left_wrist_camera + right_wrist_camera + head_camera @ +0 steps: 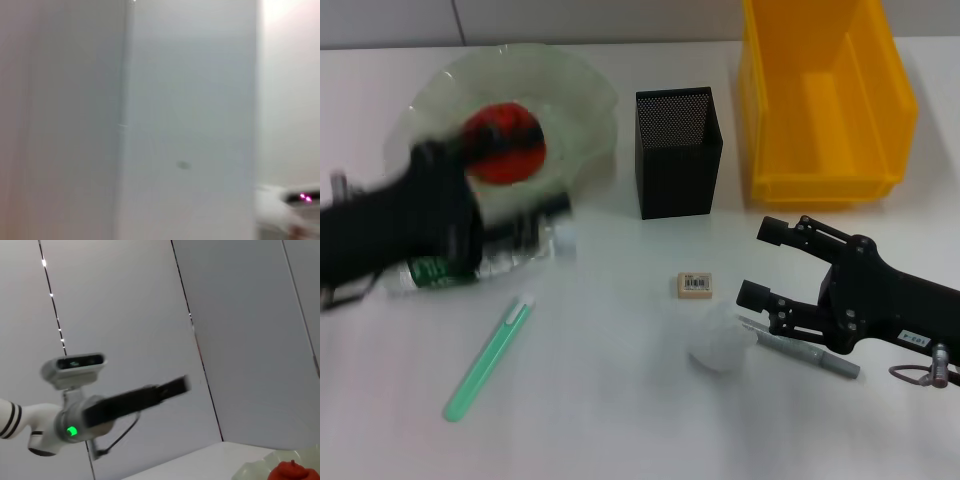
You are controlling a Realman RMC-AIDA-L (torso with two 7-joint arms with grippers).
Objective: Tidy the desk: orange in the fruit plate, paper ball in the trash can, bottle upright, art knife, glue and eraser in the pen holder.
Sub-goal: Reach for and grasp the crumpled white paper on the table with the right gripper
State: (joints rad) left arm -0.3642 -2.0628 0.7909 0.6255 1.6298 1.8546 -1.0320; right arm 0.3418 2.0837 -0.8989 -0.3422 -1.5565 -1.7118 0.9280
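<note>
Black metal at the near right: right gripper (766, 263) well above the white desk (620, 420), fingers (790, 232) spread wide and pointing toward the robot's left, gripping nothing. Paper ball (720, 341) on the desk below the nearer finger, on the side closer to the robot, outside the gap rather than between the tips; touching or not, impossible to tell. Eraser (695, 285) flat on the desk with its barcode sticker up, a little beyond the fingertips and closer to the nearer one, apart from both, between the paper ball and the pen holder (678, 152). Grey knife (807, 352) flat on the desk, partly hidden beneath the nearer finger, one end just beside the paper ball. Pen holder upright at mid-desk, with the trash can (825, 100) near it at the far right, not touching. Orange (505, 146) inside the fruit plate (588, 95) at the far left, visible too at the edge of the right wrist view. Left gripper (525, 220) over the near rim of the plate and above the bottle (440, 270); partly open. Bottle on its side just in front of the plate, mostly covered by the left arm, green label showing below it. Green glue stick (488, 360) flat on the desk nearer the robot, well apart from both grippers.
</note>
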